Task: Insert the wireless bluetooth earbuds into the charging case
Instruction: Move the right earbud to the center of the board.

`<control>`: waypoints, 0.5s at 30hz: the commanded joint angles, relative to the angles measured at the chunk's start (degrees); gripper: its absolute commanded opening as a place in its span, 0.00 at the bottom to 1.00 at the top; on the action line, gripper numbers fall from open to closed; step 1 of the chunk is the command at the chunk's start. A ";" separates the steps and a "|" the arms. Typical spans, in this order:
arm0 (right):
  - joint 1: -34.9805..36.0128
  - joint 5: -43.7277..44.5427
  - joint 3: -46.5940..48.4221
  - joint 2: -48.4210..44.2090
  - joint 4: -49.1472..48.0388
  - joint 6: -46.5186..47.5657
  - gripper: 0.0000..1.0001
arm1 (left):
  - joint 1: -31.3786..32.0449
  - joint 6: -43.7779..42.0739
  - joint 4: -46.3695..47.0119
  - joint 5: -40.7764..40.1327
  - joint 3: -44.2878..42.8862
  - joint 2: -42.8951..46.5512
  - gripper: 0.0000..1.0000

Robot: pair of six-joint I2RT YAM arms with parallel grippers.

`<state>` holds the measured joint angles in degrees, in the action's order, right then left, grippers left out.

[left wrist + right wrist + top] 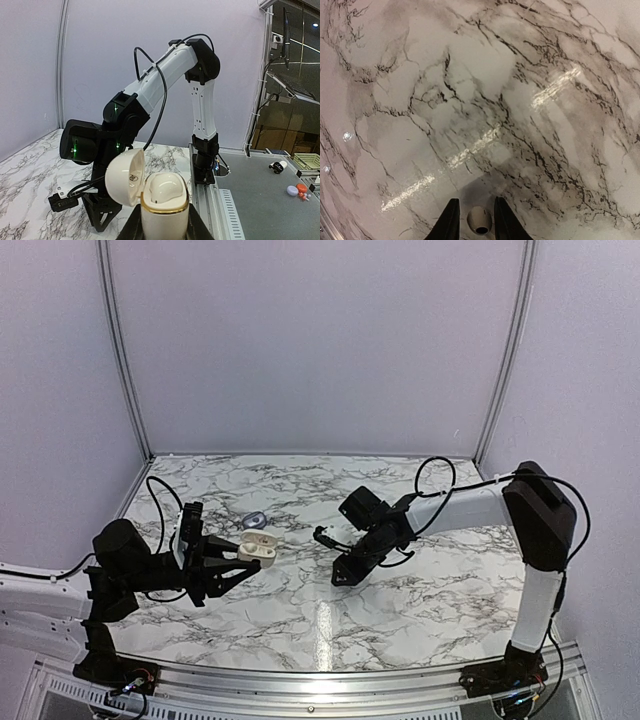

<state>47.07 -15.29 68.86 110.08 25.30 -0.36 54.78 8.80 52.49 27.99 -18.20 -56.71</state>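
The step in hand is to bring one earbud to the charging case. The right tool, nearly closed, has this earbud loose between its fingers at the table. The left tool clamps the case, lid open, well apart on its left. The next move needs careful alignment over the opening

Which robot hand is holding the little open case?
The left gripper: its fingers clamp the open charging case. The right gripper has only a tiny earbud loose between its fingers.
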 commanded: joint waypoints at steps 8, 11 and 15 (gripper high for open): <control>0.35 3.16 1.65 -4.13 6.49 1.35 0.33 | -0.29 0.04 2.18 -0.53 0.35 1.69 0.00; 0.39 3.62 1.36 -4.38 6.66 1.25 0.30 | -0.29 -0.03 2.10 -0.65 0.23 1.69 0.00; 0.24 4.12 1.34 -3.82 6.10 1.21 0.28 | -0.29 -0.19 2.09 -0.54 -0.15 1.19 0.00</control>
<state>47.09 -12.53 69.19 106.98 30.83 0.69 54.78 8.80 52.49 27.86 -18.17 -56.10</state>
